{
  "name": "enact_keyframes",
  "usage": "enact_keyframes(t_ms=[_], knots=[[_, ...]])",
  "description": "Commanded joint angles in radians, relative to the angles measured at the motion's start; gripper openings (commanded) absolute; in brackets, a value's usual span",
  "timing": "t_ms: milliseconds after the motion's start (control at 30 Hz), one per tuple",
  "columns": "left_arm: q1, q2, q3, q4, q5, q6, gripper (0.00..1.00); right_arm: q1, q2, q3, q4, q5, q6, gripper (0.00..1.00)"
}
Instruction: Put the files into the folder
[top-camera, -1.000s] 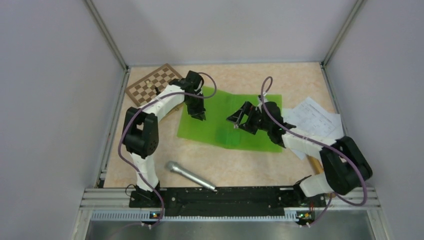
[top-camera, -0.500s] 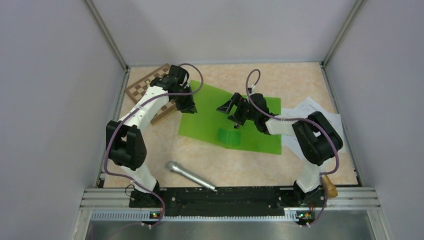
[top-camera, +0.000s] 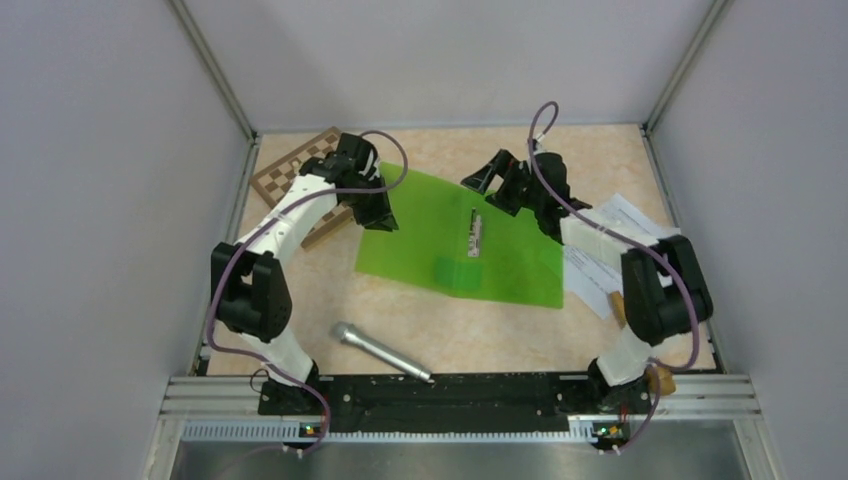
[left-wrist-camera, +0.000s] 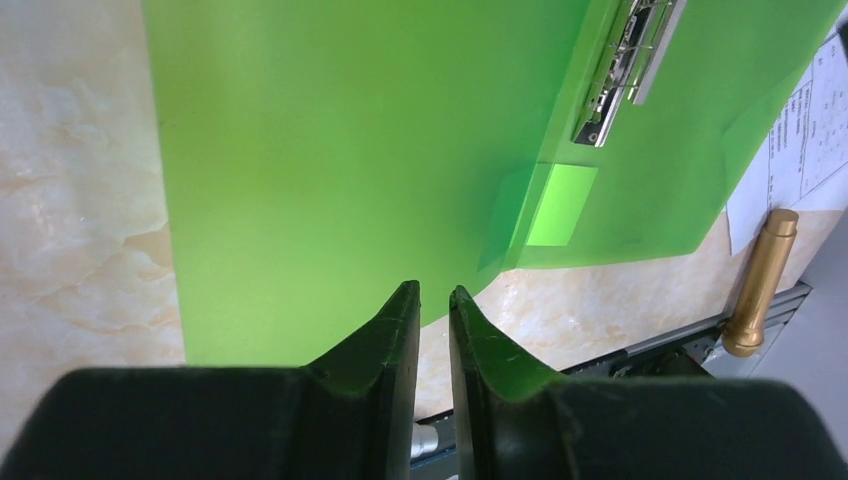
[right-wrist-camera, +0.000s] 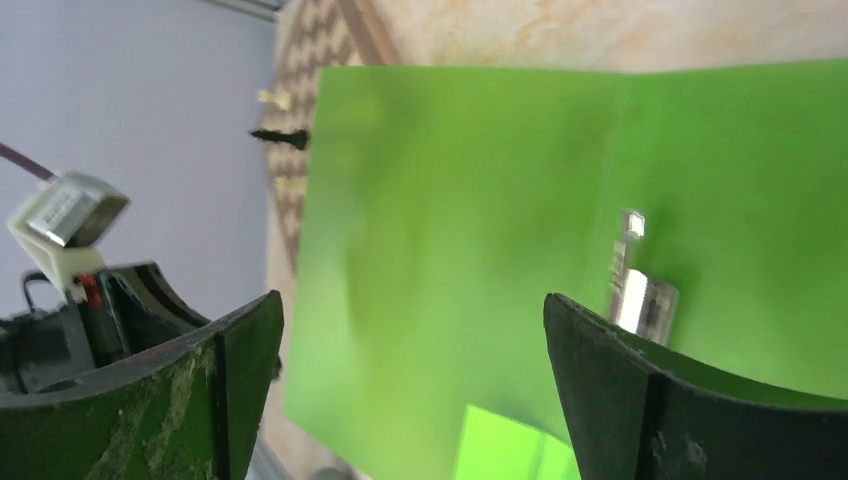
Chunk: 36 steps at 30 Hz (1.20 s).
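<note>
The green folder (top-camera: 440, 235) lies open and flat on the table, its metal clip (top-camera: 474, 235) bare along the middle; the left wrist view shows the folder (left-wrist-camera: 350, 150) and clip (left-wrist-camera: 620, 70) too. The files (top-camera: 625, 235) are white printed sheets lying right of the folder, partly under my right arm. My left gripper (top-camera: 383, 222) hovers at the folder's left edge, its jaws a narrow slit apart with nothing between (left-wrist-camera: 430, 288). My right gripper (top-camera: 492, 180) stands wide open above the folder's far edge, empty (right-wrist-camera: 408, 297).
A brown checkered board (top-camera: 300, 175) lies at the far left under my left arm. A silver cylindrical tool (top-camera: 380, 350) rests near the front rail. A gold-coloured metal tool (left-wrist-camera: 760, 280) lies by the files. Walls close in on the left, far and right sides.
My right gripper has drawn back from over the folder's middle to its far edge, uncovering the clip. My left gripper rose a little at the folder's left edge.
</note>
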Motion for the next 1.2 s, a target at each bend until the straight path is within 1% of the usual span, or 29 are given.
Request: enact_keyframes(t_ms=[0, 67, 100, 167, 233, 267, 333, 500, 567, 633, 700, 800, 1000, 1167], knots=[[-0.029, 0.073, 0.077, 0.046, 0.053, 0.014, 0.22, -0.019, -0.27, -0.037, -0.431, 0.251, -0.259, 0.99], [-0.048, 0.102, 0.115, 0.046, 0.029, 0.016, 0.22, -0.063, -0.376, -0.076, -0.582, 0.399, -0.327, 0.99], [-0.052, 0.113, 0.129, 0.042, 0.007, 0.015, 0.22, -0.102, -0.428, -0.105, -0.638, 0.441, -0.349, 0.99], [-0.051, 0.128, 0.147, 0.028, -0.038, 0.011, 0.22, -0.223, -0.553, -0.171, -0.716, 0.467, -0.377, 0.99], [-0.052, 0.13, 0.151, 0.029, -0.073, 0.013, 0.23, -0.331, -0.641, -0.237, -0.764, 0.465, -0.385, 0.99], [-0.052, 0.13, 0.15, 0.036, -0.081, 0.016, 0.23, -0.383, -0.674, -0.265, -0.78, 0.469, -0.384, 0.99], [-0.051, 0.141, 0.156, 0.053, -0.069, 0.015, 0.24, -0.446, -0.711, -0.309, -0.814, 0.491, -0.363, 0.99], [-0.056, 0.23, 0.184, 0.076, -0.038, -0.006, 0.24, -0.568, -0.673, -0.352, -0.853, 0.472, -0.31, 0.99], [-0.061, 0.241, 0.17, 0.087, -0.034, -0.007, 0.24, -0.664, -0.667, -0.378, -0.838, 0.39, -0.307, 0.99], [-0.064, 0.244, 0.152, 0.102, -0.034, -0.008, 0.24, -0.791, -0.67, -0.406, -0.821, 0.297, -0.32, 0.99], [-0.068, 0.255, 0.149, 0.105, -0.026, -0.009, 0.24, -0.852, -0.665, -0.417, -0.818, 0.254, -0.339, 0.99], [-0.083, 0.268, 0.153, 0.107, -0.035, -0.003, 0.24, -0.906, -0.65, -0.437, -0.805, 0.234, -0.347, 0.99], [-0.085, 0.27, 0.133, 0.112, -0.024, 0.003, 0.24, -1.063, -0.62, -0.543, -0.717, 0.093, -0.365, 0.99], [-0.094, 0.281, 0.134, 0.114, 0.003, 0.009, 0.23, -1.071, -0.64, -0.576, -0.682, 0.114, -0.354, 0.99]])
